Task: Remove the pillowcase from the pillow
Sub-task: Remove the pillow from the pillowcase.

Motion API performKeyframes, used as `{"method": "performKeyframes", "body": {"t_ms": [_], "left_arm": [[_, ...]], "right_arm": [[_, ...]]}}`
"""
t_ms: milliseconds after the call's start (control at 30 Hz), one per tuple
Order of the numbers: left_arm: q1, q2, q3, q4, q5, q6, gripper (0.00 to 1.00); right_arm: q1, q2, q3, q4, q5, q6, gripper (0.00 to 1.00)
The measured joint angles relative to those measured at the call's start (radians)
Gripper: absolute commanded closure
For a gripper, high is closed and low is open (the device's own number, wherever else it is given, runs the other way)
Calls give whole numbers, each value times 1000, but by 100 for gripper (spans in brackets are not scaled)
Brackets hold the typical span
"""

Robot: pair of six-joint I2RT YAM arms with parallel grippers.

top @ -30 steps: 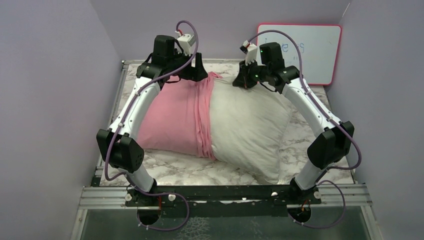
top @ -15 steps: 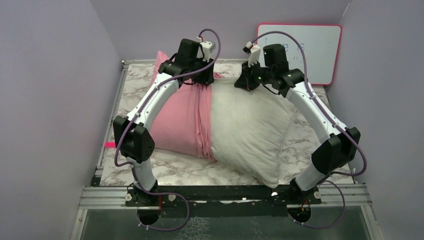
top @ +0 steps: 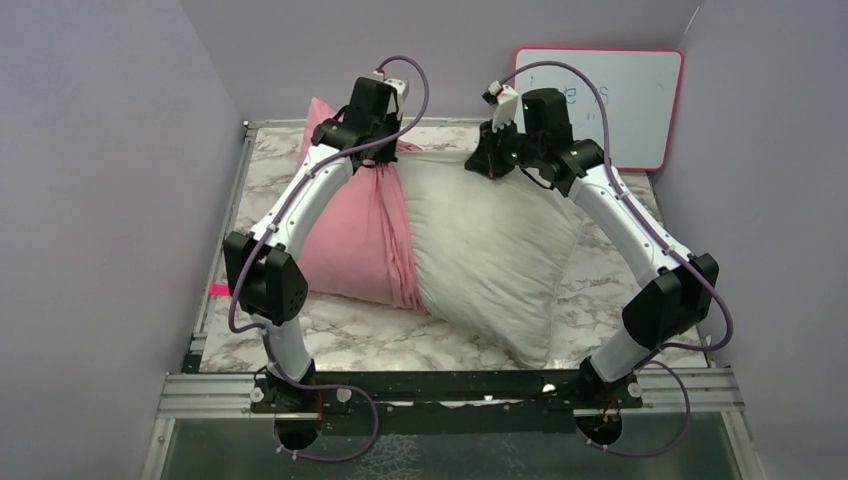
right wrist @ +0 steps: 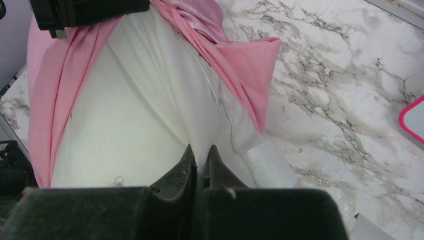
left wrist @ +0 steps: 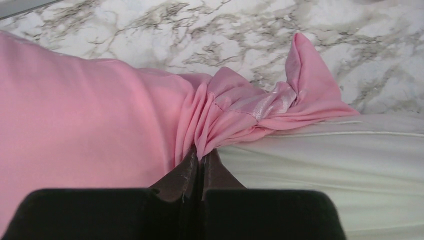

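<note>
The white pillow [top: 490, 250] lies across the marble table, its left part still inside the pink pillowcase [top: 350, 235]. My left gripper [top: 383, 160] is at the far edge of the bunched pink hem. In the left wrist view it [left wrist: 201, 152] is shut on gathered folds of the pillowcase [left wrist: 75, 115], with bare pillow [left wrist: 325, 165] to the right. My right gripper [top: 484, 163] is at the pillow's far edge. In the right wrist view it [right wrist: 200, 152] is shut on a pinch of the pillow [right wrist: 130, 115], with the pillowcase [right wrist: 245, 65] bunched beyond.
A whiteboard with a pink frame [top: 610, 95] leans on the back wall at the right. Purple walls close in the left, back and right sides. The marble tabletop [top: 350, 340] shows in front of the pillow, and a metal rail [top: 450, 390] runs along the near edge.
My left gripper moved down onto the bunched hem and shut on it. The hem has since shifted a little to the left, baring more pillow. The right gripper stayed shut on the pillow.
</note>
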Motion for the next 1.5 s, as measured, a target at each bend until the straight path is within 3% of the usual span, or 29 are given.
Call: {"method": "performKeyframes", "body": {"t_ms": [200,433,600,833,867,1033,1133,1267,1500], "left_arm": [[31,0,-1,-8,-68,-13,100],[53,0,-1,3,30,-35,50],[105,-18,-1,15,167,-54,33],[122,-223,-133,22,228,-66,29],[122,-260,-161,25,233,-70,29],[94,-472,-402,108,287,-144,29],[18,-571,-584,185,268,-225,29],[-100,-661,-810,275,218,-338,29],[-143,-681,-917,373,135,-422,29]], "right_arm": [[14,0,0,22,29,16,99],[16,14,22,-14,99,61,100],[15,84,104,-74,167,80,99],[-15,216,212,-154,303,121,99],[-21,235,232,-169,316,126,95],[-40,282,292,-224,333,130,55],[-44,275,321,-243,331,127,42],[-47,220,328,-253,283,126,36],[-36,-66,115,-171,61,118,34]]}}
